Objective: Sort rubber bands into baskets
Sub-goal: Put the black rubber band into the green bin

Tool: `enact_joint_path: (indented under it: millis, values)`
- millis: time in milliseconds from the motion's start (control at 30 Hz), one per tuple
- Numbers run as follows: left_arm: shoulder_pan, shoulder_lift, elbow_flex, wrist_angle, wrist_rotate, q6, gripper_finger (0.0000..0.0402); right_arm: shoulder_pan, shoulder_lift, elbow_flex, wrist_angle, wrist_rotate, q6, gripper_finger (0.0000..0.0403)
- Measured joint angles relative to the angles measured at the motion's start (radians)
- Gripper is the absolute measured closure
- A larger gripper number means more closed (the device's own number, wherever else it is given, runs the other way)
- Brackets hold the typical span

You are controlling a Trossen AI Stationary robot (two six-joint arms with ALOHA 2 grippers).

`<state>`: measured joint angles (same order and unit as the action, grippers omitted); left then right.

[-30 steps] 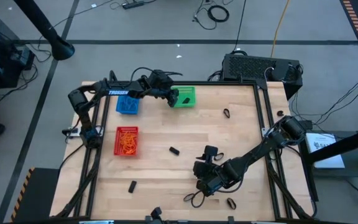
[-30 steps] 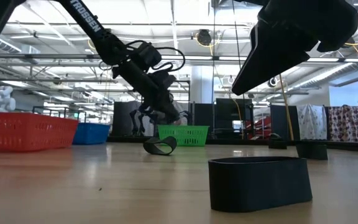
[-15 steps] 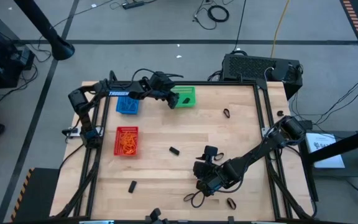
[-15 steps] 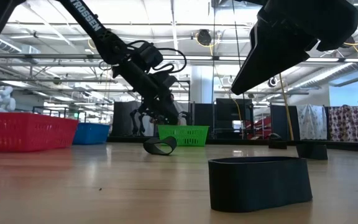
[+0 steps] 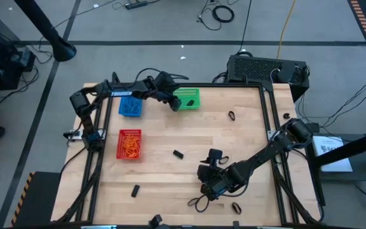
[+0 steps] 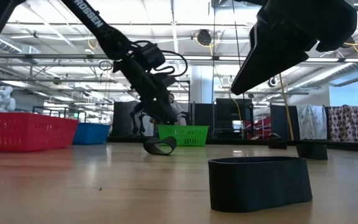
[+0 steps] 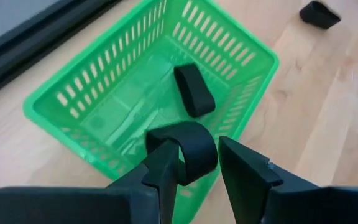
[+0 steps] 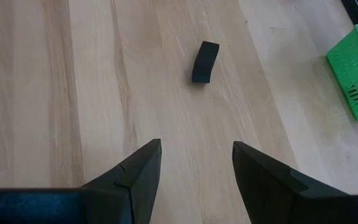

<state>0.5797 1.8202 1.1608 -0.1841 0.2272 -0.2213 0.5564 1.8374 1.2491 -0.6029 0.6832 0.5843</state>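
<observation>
**Letting a black band go over the green basket**

I am spreading my left gripper [image 7: 197, 165] above the green basket [image 7: 123, 106]. A second ago my fingers were pinched together; now they are standing apart, and a black band [image 7: 188, 149] is hanging between them, looped on one finger, right over the basket's near wall. One black band [image 7: 194, 91] is already lying inside. I judge the drop is not quite finished.

My right gripper [image 8: 191, 165] is waiting with its fingers wide apart and empty, over bare wood near the front of the table, with a loose black band [image 8: 204, 61] ahead of it.

The blue basket [image 5: 130, 106] and the red basket [image 5: 129, 144] are sitting to my left.

My left arm is reading "TROSSEN" in the high view.
</observation>
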Motion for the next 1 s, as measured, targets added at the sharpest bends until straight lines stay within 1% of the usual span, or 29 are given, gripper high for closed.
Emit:
enact_joint_path:
  millis: [133, 267, 333, 467, 500, 633, 800, 933, 1000]
  values:
    - [-0.005, 0.000, 0.050, -0.088, -0.010, 0.048, 0.0281, -0.001, 0.000, 0.000, 0.000, 0.000, -0.010, 0.0211]
    - [-0.022, 0.000, 0.099, -0.174, -0.083, 0.079, 0.0281, -0.001, 0.000, 0.000, 0.000, 0.000, -0.024, 0.0211]
    - [-0.033, -0.002, 0.112, -0.195, -0.112, 0.081, 0.0281, -0.001, 0.000, 0.000, 0.000, 0.000, -0.025, 0.0211]
    - [-0.053, -0.002, 0.113, -0.207, -0.121, 0.107, 0.0281, -0.001, 0.000, 0.000, 0.000, 0.000, -0.028, 0.0211]
    - [-0.058, -0.004, 0.113, -0.211, -0.107, 0.110, 0.0281, -0.001, 0.000, 0.000, 0.000, -0.001, -0.028, 0.0211]
    - [-0.102, -0.017, 0.113, -0.305, 0.010, 0.185, 0.0281, -0.001, 0.000, 0.000, -0.002, -0.003, -0.028, 0.0211]
    - [-0.221, -0.023, 0.113, -0.448, 0.166, 0.253, 0.0281, -0.001, 0.000, 0.000, -0.001, -0.004, -0.028, 0.0211]
    - [-0.359, -0.024, 0.093, -0.479, 0.180, 0.321, 0.0281, -0.001, 0.000, 0.000, -0.001, -0.004, -0.018, 0.0211]
    - [-0.428, -0.024, 0.080, -0.483, 0.163, 0.352, 0.0281, -0.001, 0.000, 0.000, -0.001, -0.006, -0.008, 0.0211]
